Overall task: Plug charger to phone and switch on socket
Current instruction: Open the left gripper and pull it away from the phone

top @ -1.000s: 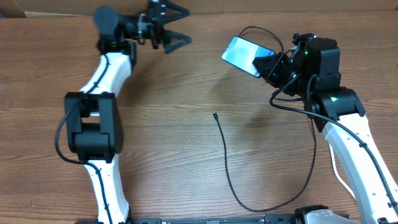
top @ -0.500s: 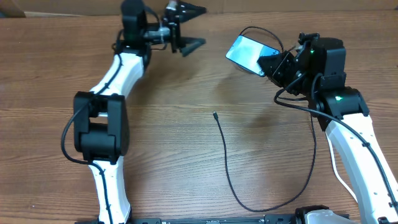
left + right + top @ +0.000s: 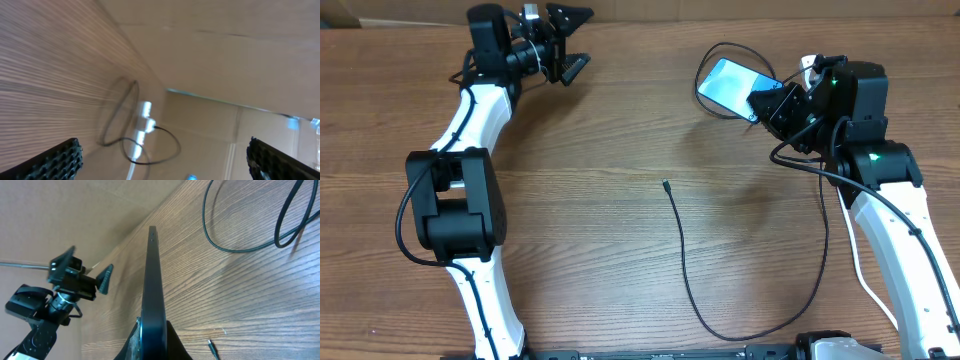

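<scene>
The right pincer [image 3: 758, 100] is clamped on one short end of the slim rectangular phone with a bright blue-teal screen and black edges [image 3: 728, 84]. It holds the phone at the far right part of the brown wooden table [image 3: 600, 200]. In the right wrist view the phone [image 3: 152, 290] stands edge-on, rising straight out of the closed fingers.

The long thin black charger cable [image 3: 682, 265] lies on the table. Its small plug tip [image 3: 665, 184] is near the middle, well apart from the phone and nearer the robot than the right pincer. From the tip the cable runs toward the near edge, curves round and climbs back along the right arm.

The left pincer [image 3: 575, 40] hangs at the far left edge, well apart from both phone and plug tip, with its jaws spread wide. Its ridged black fingers [image 3: 60, 162] sit at opposite corners of the left wrist view. There a small white power strip [image 3: 144, 116] shows only as a blur with dark cable looped about it.
</scene>
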Action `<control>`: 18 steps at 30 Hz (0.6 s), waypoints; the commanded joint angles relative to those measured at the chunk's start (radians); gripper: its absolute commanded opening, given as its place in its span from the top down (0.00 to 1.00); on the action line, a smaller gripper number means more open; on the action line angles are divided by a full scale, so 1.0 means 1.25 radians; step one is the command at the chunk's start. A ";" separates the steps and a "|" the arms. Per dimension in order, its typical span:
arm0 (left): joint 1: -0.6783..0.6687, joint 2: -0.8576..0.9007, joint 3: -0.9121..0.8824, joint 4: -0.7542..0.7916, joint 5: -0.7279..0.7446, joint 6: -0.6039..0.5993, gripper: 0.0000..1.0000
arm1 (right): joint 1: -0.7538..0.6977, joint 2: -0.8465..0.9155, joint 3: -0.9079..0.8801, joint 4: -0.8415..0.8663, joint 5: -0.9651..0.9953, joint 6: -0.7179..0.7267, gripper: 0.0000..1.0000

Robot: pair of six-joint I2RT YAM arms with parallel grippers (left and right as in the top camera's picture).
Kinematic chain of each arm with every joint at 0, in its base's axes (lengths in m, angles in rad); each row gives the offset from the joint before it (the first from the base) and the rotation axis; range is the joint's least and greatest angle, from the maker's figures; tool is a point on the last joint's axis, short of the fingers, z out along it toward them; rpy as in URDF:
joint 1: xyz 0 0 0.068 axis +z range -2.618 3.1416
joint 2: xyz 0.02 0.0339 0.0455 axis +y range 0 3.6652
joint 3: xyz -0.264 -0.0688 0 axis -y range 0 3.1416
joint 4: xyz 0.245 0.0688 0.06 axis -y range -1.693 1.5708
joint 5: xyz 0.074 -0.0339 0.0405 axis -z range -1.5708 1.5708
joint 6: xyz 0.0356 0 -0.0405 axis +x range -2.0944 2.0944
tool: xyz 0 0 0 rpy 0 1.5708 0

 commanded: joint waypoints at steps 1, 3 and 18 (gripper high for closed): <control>-0.023 -0.021 0.010 -0.038 -0.092 0.172 0.00 | -0.003 -0.034 0.016 0.019 -0.002 -0.006 0.96; -0.027 -0.021 0.022 -0.081 -0.093 0.230 0.00 | -0.003 -0.034 0.016 0.017 -0.003 -0.006 0.96; -0.088 -0.022 0.676 -1.104 -0.525 0.566 0.00 | -0.003 -0.034 0.016 0.006 -0.018 -0.002 0.96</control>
